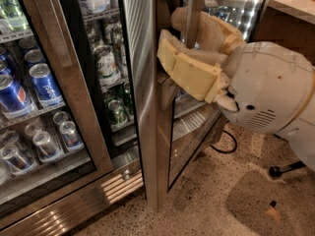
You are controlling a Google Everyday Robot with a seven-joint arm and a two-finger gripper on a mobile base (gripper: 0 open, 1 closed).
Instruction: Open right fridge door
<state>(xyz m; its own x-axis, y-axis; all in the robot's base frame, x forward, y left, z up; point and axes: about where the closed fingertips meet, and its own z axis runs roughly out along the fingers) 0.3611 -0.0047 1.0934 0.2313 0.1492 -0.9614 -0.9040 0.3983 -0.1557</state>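
The right fridge door (pixel 147 112) stands partly swung out, its brushed-steel frame edge facing me and a bright LED strip (pixel 252 14) showing behind its glass. A vertical steel handle bar (pixel 194 6) runs down the door. My gripper (pixel 171 33), with cream-coloured fingers (pixel 189 73), is shut around this bar at about mid-height. One finger lies in front of the bar and one behind. The white arm housing (pixel 266 87) sits to the right.
The left glass door (pixel 74 112) is shut, with blue Pepsi cans (pixel 42 82) behind it. Green cans (pixel 116 111) sit on the shelves in the opening. A black cable (pixel 227 144) and a dark foot (pixel 283 170) lie on the speckled floor. A counter (pixel 295 4) is at the upper right.
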